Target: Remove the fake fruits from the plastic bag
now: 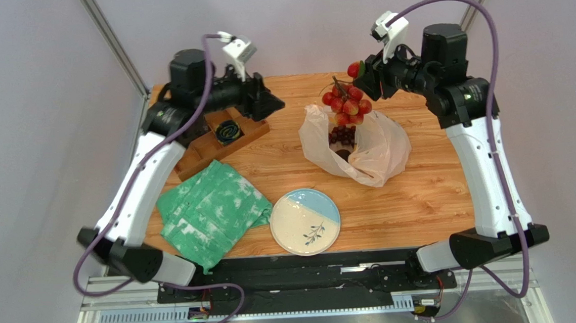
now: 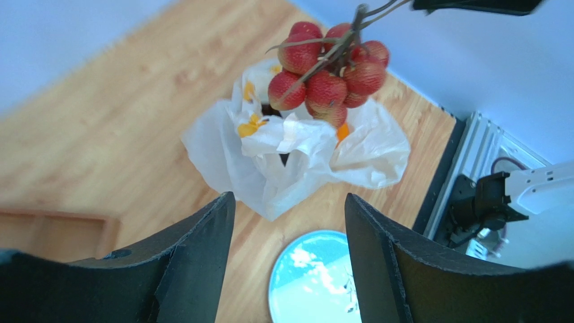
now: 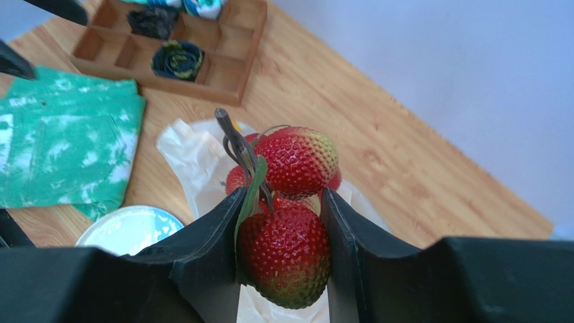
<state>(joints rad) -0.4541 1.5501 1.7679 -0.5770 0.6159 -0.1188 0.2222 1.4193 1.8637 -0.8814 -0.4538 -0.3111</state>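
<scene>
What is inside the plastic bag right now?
The plastic bag shows a dark purple grape bunch and a dark round fruit through its mouth. Its crinkled film hides anything deeper. The red fruit cluster hangs above it, clamped in the right gripper.

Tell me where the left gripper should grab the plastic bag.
Probably best: pinch the loose, crumpled rim flap on the left side of the plastic bag, coming in from the left. It stands up free there, and the right gripper with the red fruit cluster hangs over the far side of the mouth.
</scene>
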